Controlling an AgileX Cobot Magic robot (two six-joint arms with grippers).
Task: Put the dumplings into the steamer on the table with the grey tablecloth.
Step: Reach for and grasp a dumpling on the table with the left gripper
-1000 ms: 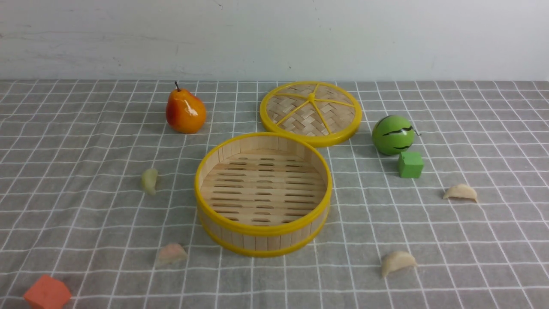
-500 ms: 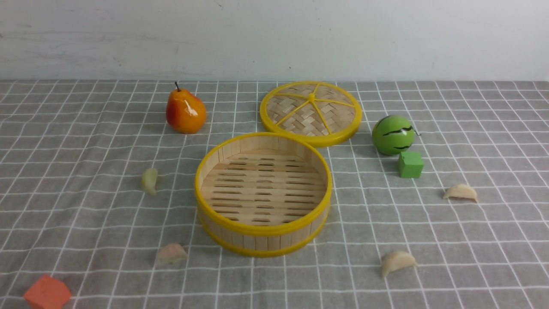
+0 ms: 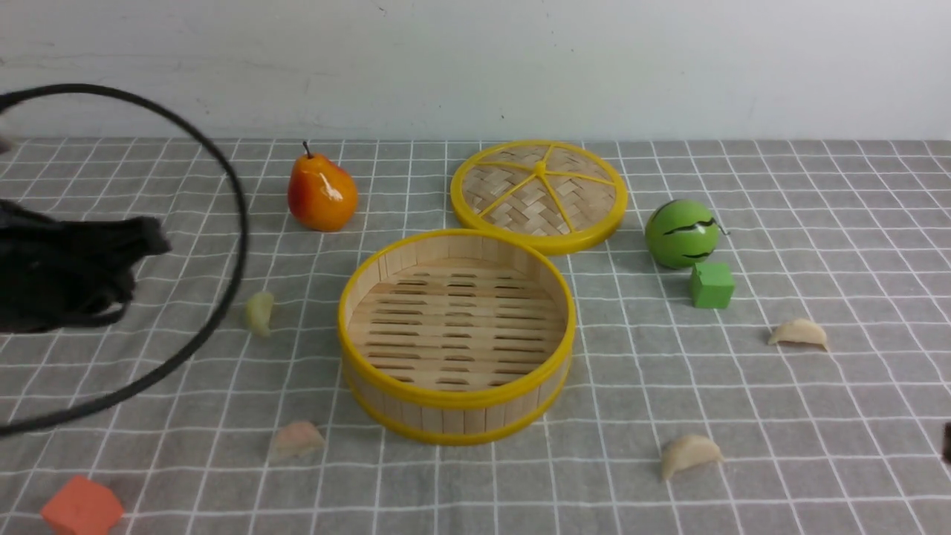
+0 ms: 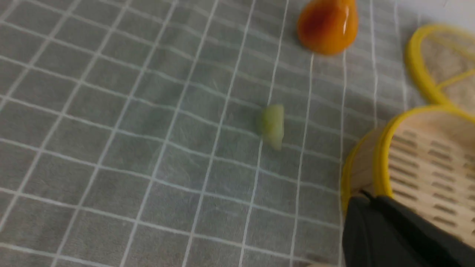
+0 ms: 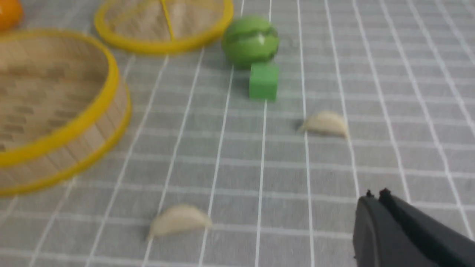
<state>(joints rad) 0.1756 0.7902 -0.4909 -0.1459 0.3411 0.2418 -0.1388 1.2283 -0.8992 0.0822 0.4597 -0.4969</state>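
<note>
The round bamboo steamer (image 3: 455,400) stands empty at the middle of the grey checked tablecloth (image 3: 817,223). Four dumplings lie on the cloth around it: a greenish one (image 3: 259,312) to its left, a pinkish one (image 3: 297,438) front left, a cream one (image 3: 689,453) front right, and a cream one (image 3: 798,332) far right. My left gripper (image 3: 157,241) hovers at the far left, left of the greenish dumpling (image 4: 272,126); in the left wrist view it (image 4: 365,196) is shut and empty. My right gripper (image 5: 375,194) is shut and empty, near the two cream dumplings (image 5: 326,124) (image 5: 180,218).
The flat woven lid (image 3: 539,195) lies behind the steamer, and an orange pear (image 3: 321,195) stands at the back left. A green melon ball (image 3: 681,232) and a green cube (image 3: 711,285) are at the right, an orange cube (image 3: 82,509) at the front left. A black cable (image 3: 236,223) loops over the left side.
My left arm and its cable have come into the front view from the left. A sliver of the right arm shows at the right edge. No object has moved.
</note>
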